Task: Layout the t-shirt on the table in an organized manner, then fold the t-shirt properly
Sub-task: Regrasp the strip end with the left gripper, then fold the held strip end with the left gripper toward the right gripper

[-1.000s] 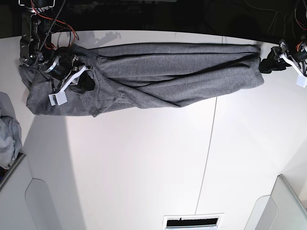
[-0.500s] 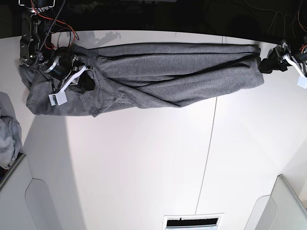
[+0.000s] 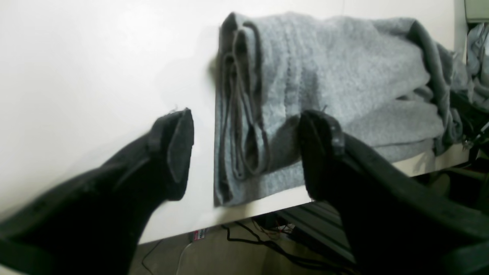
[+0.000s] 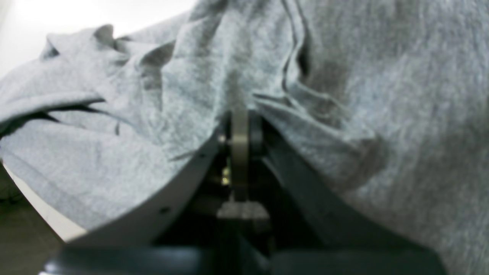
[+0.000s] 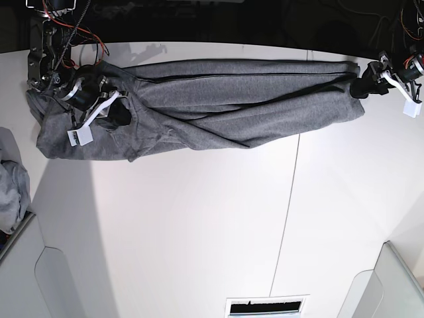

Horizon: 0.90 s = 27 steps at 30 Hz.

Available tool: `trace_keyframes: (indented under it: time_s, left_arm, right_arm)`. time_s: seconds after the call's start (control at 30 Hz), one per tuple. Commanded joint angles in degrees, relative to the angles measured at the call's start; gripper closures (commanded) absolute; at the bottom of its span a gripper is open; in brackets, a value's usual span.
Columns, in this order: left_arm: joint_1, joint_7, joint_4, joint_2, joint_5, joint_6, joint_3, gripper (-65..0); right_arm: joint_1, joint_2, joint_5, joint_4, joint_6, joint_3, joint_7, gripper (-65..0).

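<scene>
T-shirt (image 5: 232, 103): lay stretched in a long, rumpled band across the far edge of the table (image 5: 199, 232), partly rolled on itself, not yet spread flat.
Right gripper (image 4: 238, 114): was clamped tight on a pinch of the t-shirt's cloth at one end, probably to anchor that end while the band was drawn out.
Left gripper (image 3: 244, 152): stood wide apart, holding nothing, just off the stacked hem layers at the other end, near the table's edge; likely placed to take a fresh hold there.
Hard to make out: the neck and sleeves were lost in folds under the right gripper, and the wrist view there was blurred.
Pale cloth bundle (image 5: 12, 189): cut off at the frame edge, well apart from the t-shirt.
</scene>
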Motion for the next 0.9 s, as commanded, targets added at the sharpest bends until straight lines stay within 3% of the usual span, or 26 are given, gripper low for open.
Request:
trace_keyframes:
  time_s: [0.0, 0.5, 0.53, 0.57, 0.67, 0.87]
  left_arm:
    - [-0.2, -0.7, 0.7, -1.1, -1.1, -0.5, 0.0, -45.0]
    - [-1.4, -1.4, 0.7, 1.9, 2.2, -0.5, 5.1, -44.5]
    - [-1.4, -1.4, 0.7, 1.9, 2.2, -0.5, 5.1, -41.7]
    - [-1.4, -1.4, 0.7, 1.9, 2.2, -0.5, 5.1, -34.2]
    - [-1.4, -1.4, 0.7, 1.9, 2.2, -0.5, 5.0, -0.3]
    - [-1.4, -2.5, 3.8, 0.3, 2.2, -0.5, 1.8, 0.0]
  right_arm:
    - [0.0, 0.5, -1.7, 0.2, -1.2, 0.1, -1.9, 0.0]
    - [0.0, 0.5, -1.4, 0.2, -1.2, 0.1, -2.0, 0.0]
    - [0.0, 0.5, -1.4, 0.2, -1.2, 0.1, -2.0, 0.0]
    - [0.0, 0.5, -1.4, 0.2, -1.2, 0.1, -2.0, 0.0]
    - [0.0, 0.5, -1.4, 0.2, -1.2, 0.1, -1.9, 0.0]
    - [0.0, 0.5, -1.5, 0.2, -1.2, 0.1, -1.9, 0.0]
